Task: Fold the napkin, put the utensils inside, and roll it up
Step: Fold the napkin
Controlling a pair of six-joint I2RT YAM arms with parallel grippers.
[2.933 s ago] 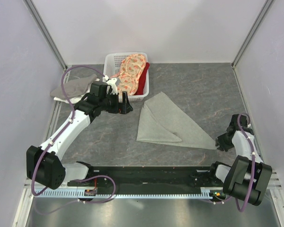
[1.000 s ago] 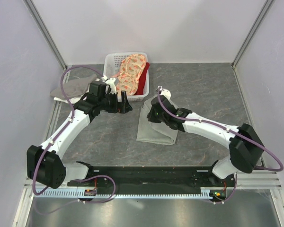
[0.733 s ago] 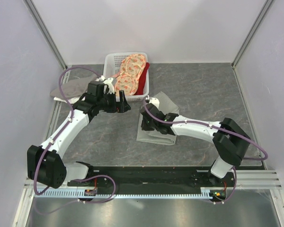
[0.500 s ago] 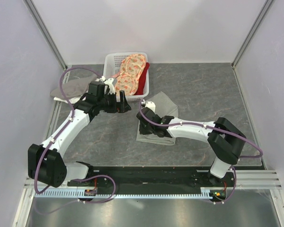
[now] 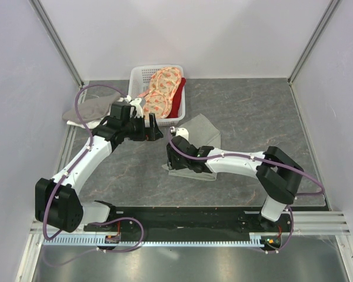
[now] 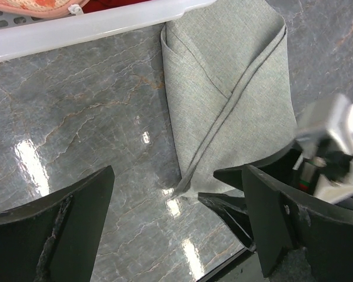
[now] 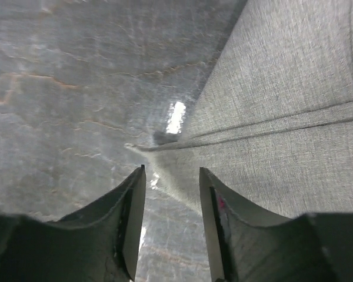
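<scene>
Fold step: right gripper (image 7: 172, 170) part-open, empty, at napkin (image 6: 223, 64) near-left corner; left gripper (image 6: 176, 175) wide, idle. Next: fold napkin further.

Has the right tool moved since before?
Yes. The right tool went left, away from the right wall, to the napkin's corner in front of the basket.

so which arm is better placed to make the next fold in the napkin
Likely right. The right tool sits at the napkin's near-left corner, jaws apart over its edge. The left tool hangs open by the basket, clear of the cloth.
</scene>
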